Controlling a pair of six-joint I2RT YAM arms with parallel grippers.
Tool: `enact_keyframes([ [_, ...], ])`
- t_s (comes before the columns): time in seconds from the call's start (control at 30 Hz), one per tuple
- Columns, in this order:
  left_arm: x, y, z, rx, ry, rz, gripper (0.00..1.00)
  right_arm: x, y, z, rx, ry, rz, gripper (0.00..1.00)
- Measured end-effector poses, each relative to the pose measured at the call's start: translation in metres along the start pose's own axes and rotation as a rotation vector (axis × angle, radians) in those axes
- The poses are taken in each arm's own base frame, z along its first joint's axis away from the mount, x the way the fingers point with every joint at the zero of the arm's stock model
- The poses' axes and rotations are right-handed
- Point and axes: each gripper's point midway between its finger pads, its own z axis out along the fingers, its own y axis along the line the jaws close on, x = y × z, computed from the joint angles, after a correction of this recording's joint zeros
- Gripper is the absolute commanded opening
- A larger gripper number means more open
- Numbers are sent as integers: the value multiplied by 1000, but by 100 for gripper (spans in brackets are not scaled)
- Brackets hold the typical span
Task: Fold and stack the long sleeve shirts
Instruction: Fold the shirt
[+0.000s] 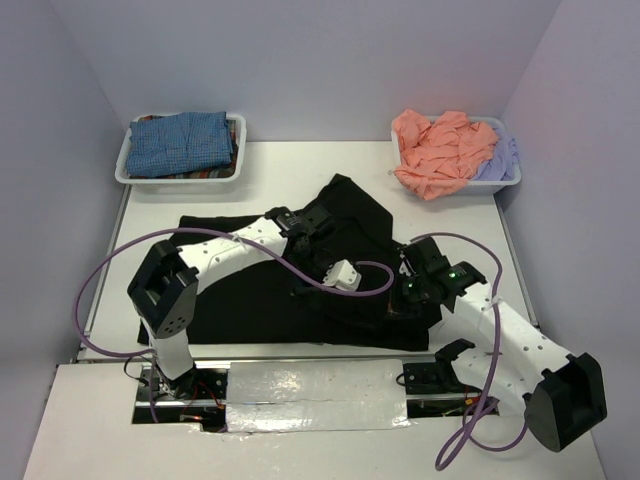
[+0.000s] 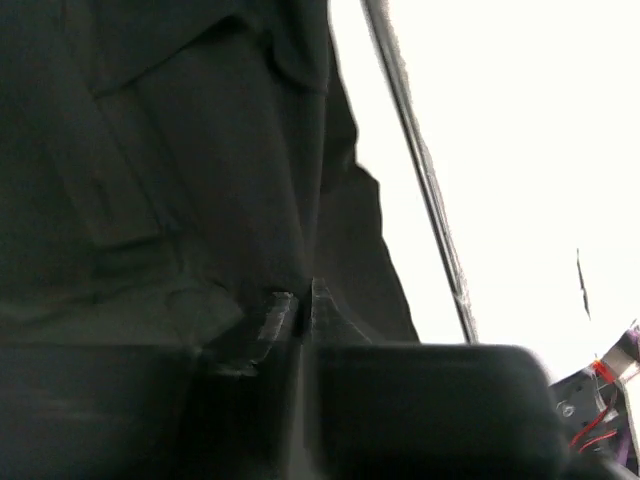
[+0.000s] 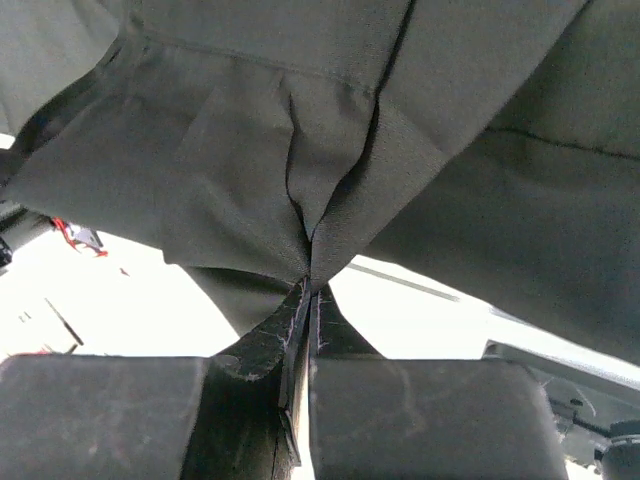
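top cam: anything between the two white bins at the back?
Mostly bare table, seen in the top view; only the far tip of the black shirt reaches toward it.

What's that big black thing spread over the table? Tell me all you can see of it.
It is a large plain black shirt of soft, matte woven cloth, lying mostly flat across the middle of the table, creased, with a bunched part toward the far side. Stitched seams show up close. The right pincer is shut on a fold near its right edge, holding it raised; the left pincer looks closed on another fold further in.
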Motion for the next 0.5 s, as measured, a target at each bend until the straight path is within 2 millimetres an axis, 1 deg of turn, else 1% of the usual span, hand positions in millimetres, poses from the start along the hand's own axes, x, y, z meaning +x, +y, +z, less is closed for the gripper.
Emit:
enact_keyframes([
  [0.07,0,-3,2,30,-8,31,45,-2,-1,3,5,-2,-5,0],
  [0.1,1,-6,4,49,-6,35,53,-3,-3,5,14,-2,-8,2],
  [0.17,5,-7,9,78,2,39,57,-5,-7,10,30,-3,-8,11],
  [0.2,8,-6,12,87,11,36,59,-5,-10,13,40,-3,-9,23],
  [0.23,12,-5,15,94,21,39,59,-4,-14,15,54,1,-6,27],
  [0.27,15,-4,17,96,32,41,60,-3,-17,18,67,4,-6,30],
  [0.3,18,-3,18,94,45,43,63,-2,-22,20,84,11,-4,40],
  [0.33,23,-3,18,90,61,43,64,0,-26,22,102,17,4,45],
  [0.37,26,-3,19,88,75,41,64,1,-30,24,122,20,11,58],
  [0.47,37,0,19,73,101,13,64,1,-40,26,167,14,28,69],
  [0.5,40,2,18,65,104,-10,64,0,-42,26,179,7,34,70],
])
